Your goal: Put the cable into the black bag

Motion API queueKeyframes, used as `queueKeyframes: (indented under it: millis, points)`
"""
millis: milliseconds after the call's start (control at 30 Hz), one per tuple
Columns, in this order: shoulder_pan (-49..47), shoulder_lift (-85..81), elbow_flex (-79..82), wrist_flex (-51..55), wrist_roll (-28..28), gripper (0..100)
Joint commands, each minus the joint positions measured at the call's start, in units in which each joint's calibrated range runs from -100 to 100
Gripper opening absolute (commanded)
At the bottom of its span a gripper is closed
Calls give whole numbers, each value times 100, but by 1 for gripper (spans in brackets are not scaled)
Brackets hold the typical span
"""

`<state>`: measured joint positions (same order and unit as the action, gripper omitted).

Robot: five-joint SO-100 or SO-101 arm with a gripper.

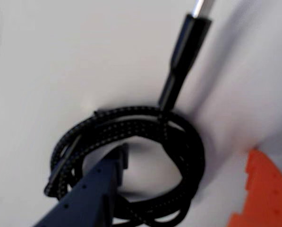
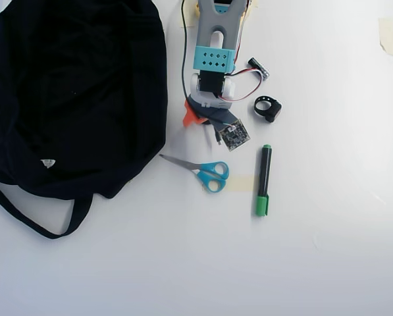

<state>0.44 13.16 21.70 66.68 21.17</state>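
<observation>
the task is judged to be at its grasping step, with nothing yet delivered: in the wrist view the cable (image 1: pixel 131 165) is seen lying coiled on the white bench (image 1: pixel 60 56), its plug tail pointing up toward the top edge, and the end effector (image 1: pixel 178 189) is lowered over it with its fingers spread apart, the dark blue finger (image 1: pixel 91 189) set inside the loop and the orange finger (image 1: pixel 263 194) outside the coil at the right; nothing is pinched so far. in the overhead view the cable itself is hidden under the arm (image 2: pixel 214 59), which is placed just right of the black bag (image 2: pixel 71 92); whether the bag's mouth is open cannot be told. the scissors (image 2: pixel 206 172), green marker (image 2: pixel 263 179) and small black ring strap (image 2: pixel 267 108) are left untouched nearby. closing on the coil, lifting it, carrying it across to the bag and releasing it are judged to remain
</observation>
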Motion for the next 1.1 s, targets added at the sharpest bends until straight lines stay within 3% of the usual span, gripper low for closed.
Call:
queueKeyframes:
  millis: [0,367,767,1067]
  points:
    - [-7,12,-112,7,17,30]
    - [1,-38,-112,-1,17,2]
    - [-52,-137,-184,67,22,2]
    - [-119,-569,-1523,1583,22,2]
